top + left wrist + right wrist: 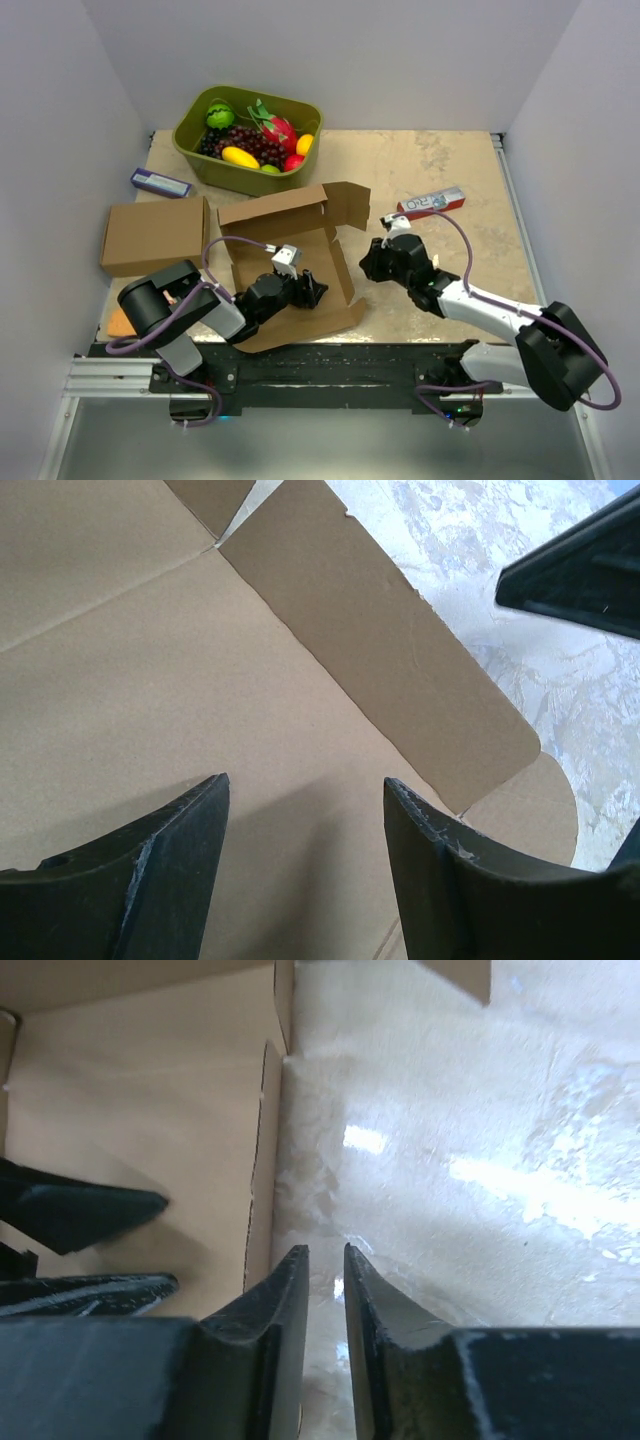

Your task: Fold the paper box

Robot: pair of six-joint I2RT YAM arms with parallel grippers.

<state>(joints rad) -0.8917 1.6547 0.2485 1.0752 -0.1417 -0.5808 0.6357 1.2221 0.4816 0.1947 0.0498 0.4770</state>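
**Working the half-folded paper box (290, 265) from two sides**

Finding the paper box lying toward the near edge of the bench (450, 170), a little left of its middle. Seeing it spread open, with the far wall and lid standing up, the right wall partly raised and a flap lying flat along the near side.

Reaching the left gripper (310, 290) into the box from the near-left, low over the bare floor panel. Showing its fingers (170, 880) spread wide in the left wrist view, with only cardboard below and nothing held between them. Not being able to tell whether they are touching the panel.

Placing the right gripper (372, 258) just outside the box's right wall, close to the bench surface. Showing its fingers (270, 1340) drawn nearly together in the right wrist view, leaving a narrow slit with bare bench showing through. Gripping nothing, with the wall's edge standing just beside one finger, not between the two.

Noting also:
- a closed cardboard box (155, 235) near the left edge
- a green tub (245, 125) of fruit toward the far-left corner
- a small blue box (160, 183) between those two
- a red and white pack (430, 203) beyond the right gripper
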